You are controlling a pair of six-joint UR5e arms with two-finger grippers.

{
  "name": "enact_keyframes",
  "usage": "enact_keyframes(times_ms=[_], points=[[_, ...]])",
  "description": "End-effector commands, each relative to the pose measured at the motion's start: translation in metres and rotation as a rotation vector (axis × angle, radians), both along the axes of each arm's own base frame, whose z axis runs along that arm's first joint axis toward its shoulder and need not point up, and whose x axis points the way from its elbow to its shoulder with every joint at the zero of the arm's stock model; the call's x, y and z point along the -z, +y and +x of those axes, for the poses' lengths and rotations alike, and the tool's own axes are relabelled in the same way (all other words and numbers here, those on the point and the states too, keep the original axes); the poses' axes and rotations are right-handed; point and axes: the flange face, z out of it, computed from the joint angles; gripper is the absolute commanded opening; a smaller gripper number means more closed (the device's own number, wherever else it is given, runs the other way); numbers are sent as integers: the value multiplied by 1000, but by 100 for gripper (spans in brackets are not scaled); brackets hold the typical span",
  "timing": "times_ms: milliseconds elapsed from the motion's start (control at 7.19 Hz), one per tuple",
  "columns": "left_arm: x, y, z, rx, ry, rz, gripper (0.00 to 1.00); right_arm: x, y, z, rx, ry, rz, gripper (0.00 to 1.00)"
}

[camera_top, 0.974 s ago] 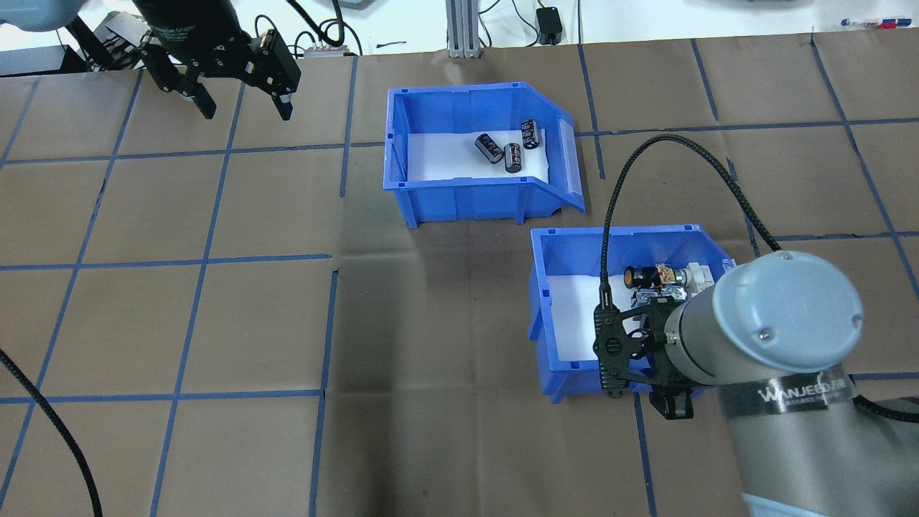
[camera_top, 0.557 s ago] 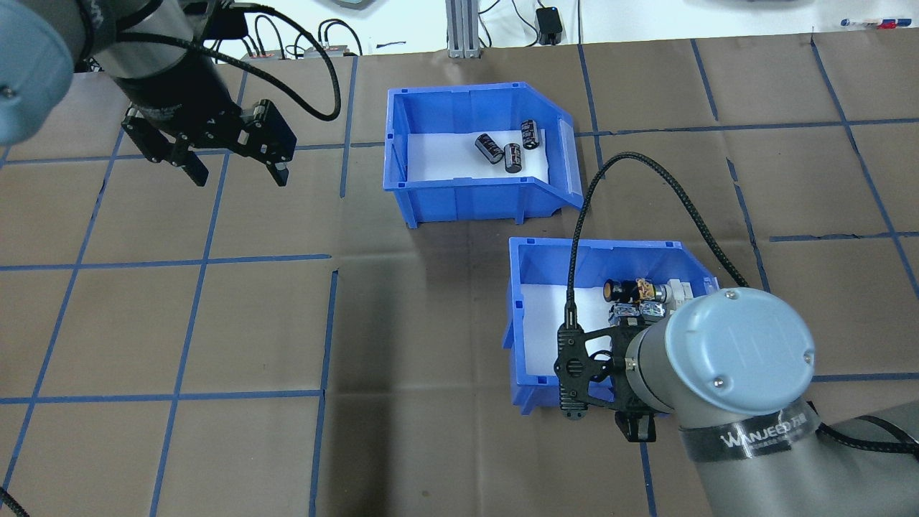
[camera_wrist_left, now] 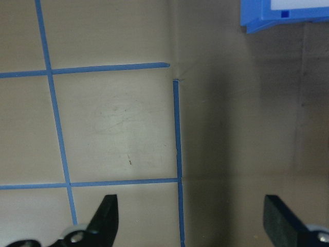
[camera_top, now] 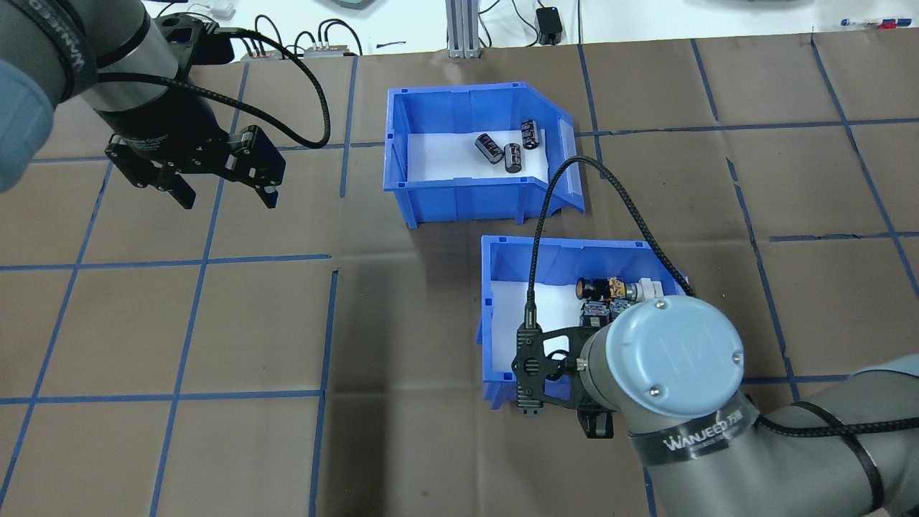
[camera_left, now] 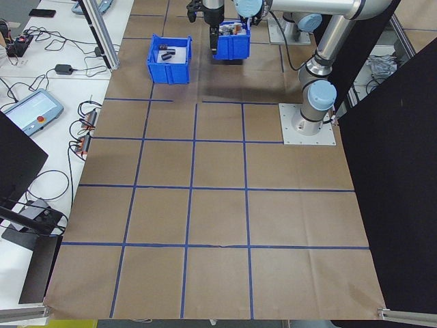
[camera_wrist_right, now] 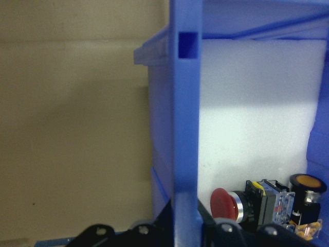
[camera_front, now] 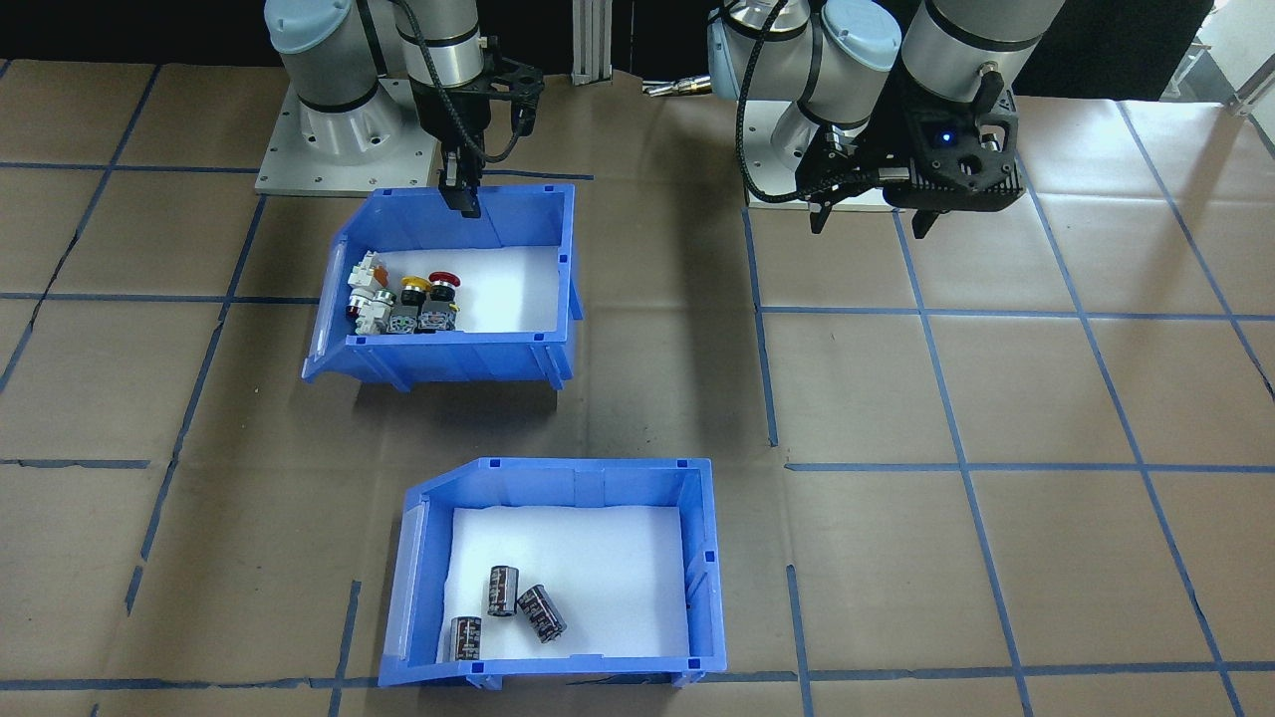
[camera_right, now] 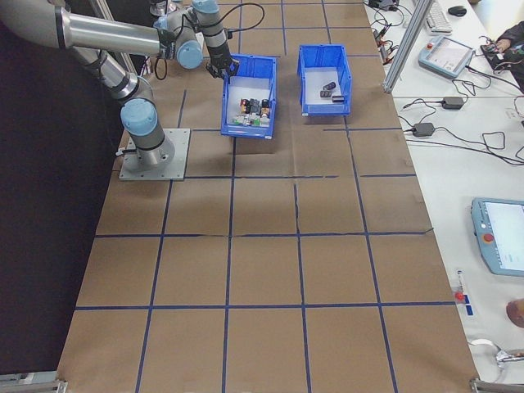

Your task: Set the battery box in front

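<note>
The battery box [camera_top: 477, 161] sits on the desk toward its far edge from the robot, with three dark cylinders [camera_top: 508, 147] inside. Just nearer the robot is the switch bin [camera_front: 453, 289], and the right gripper [camera_front: 462, 195] is clamped on its back wall. The left gripper [camera_top: 222, 188] hangs wide apart over bare desk, holding nothing. The battery box already seems to be in front, so little looks left to do.

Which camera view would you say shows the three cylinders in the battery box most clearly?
The front-facing view: the cylinders lie near the camera, unobstructed, in the battery box. Overhead shows them smaller; both side views show specks; the wrist views show none.
</note>
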Motion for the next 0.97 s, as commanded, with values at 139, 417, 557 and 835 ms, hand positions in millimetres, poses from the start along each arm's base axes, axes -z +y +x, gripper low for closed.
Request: enact_keyframes(times_ms=[139,417,557,835], points=[[9,2,-1,0,1,15,100,20,-6,70,-31,96,-49,4],[3,0,-1,0,1,0,100,26,-6,85,-48,75,-79,4],[2,-2,0,0,0,-6,100,28,-4,88,-35,70,-82,4],[7,1,0,-2,0,3,100,30,1,92,-17,63,-79,6]])
